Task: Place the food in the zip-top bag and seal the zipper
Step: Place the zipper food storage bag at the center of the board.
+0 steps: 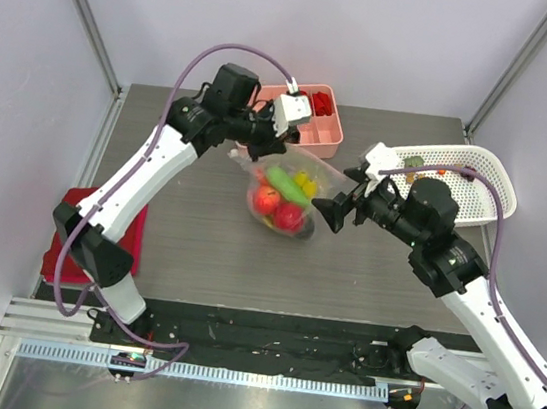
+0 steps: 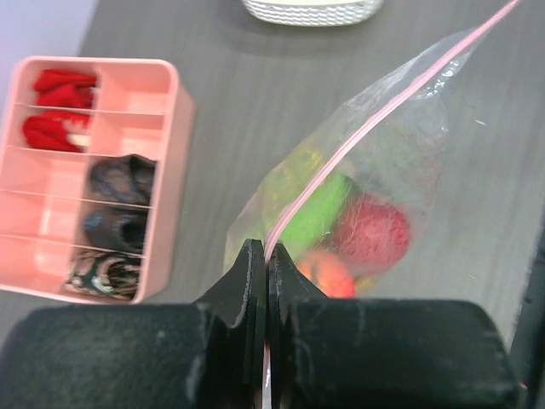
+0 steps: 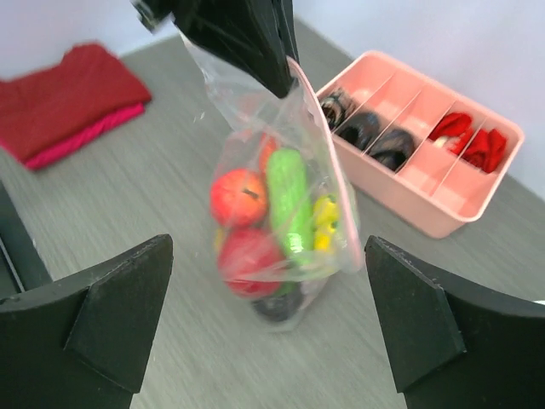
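Nearest me, on the left of the worktop point(image 1: 198, 245), lies a folded red cloth point(image 1: 65, 243), well apart from everything else. On the right, the right gripper point(image 1: 325, 214) hangs just beside the zip-top bag point(image 1: 285, 191) without touching it. Its jaws stand wide, and through the right wrist camera I see the bag framed between them.

The bag is over mid-worktop, stretched up and away towards its far-left corner. I cannot tell how much of its weight, if any, rests on the surface at its lower end. The food point(image 3: 255, 221) is bunched in the bottom of the bag: two red round pieces, a long green one point(image 3: 289, 204), a yellow one point(image 3: 324, 223) and something dark underneath.

The zipper point(image 2: 358, 128) shows as a thin pink line along the bag's edge. I cannot tell whether it is pressed closed along its whole length. At its far-left end, the left gripper point(image 2: 266, 281) has its jaws closed flat on the pink strip, pinching that corner of the bag.

Far right stands a white mesh basket point(image 1: 477, 191). Farthest back, behind the left gripper, is a pink compartment tray point(image 1: 326, 131) with red and dark items in its sections.
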Controlling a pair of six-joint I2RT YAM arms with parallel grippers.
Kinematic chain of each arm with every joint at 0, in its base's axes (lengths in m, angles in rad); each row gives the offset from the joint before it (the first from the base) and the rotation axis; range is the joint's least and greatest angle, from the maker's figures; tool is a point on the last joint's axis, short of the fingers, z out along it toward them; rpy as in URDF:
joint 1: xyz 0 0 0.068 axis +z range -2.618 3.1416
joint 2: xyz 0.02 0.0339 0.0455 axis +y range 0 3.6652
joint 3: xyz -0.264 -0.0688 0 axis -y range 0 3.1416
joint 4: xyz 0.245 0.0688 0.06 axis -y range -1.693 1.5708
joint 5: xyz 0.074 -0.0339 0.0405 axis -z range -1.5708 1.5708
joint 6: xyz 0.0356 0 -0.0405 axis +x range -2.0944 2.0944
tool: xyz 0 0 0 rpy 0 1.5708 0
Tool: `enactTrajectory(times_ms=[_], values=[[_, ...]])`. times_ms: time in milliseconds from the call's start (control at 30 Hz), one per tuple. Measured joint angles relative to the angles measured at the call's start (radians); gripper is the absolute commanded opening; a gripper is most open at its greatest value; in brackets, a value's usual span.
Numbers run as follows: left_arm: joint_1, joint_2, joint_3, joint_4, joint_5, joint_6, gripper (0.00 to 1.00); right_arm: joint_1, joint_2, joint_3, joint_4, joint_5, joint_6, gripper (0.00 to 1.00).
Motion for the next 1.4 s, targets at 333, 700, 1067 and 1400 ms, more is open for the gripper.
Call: enactTrajectory(times_ms=[333, 700, 1067, 1400], values=[[0.02, -0.02, -0.122, 0.025, 0.008, -0.001, 0.02, -0.01, -0.013, 0.096, 0.045, 0.062, 0.026, 1.0], [-0.113, -0.141, -0.712, 0.115, 0.089, -0.185, 0.5, -0.011, -0.055, -0.026, 0.026, 0.082, 0.04, 1.0], [-0.087, -0.391, -0.625, 0.083, 0.133, -0.275, 1.0, -0.079, -0.067, -0.077, -0.056, 0.098, 0.107, 1.0], [0.365, -0.427, -0.394, -0.021, 0.092, -0.436, 1.0, -0.219, -0.124, -0.078, -0.084, 0.113, 0.235, 1.0]])
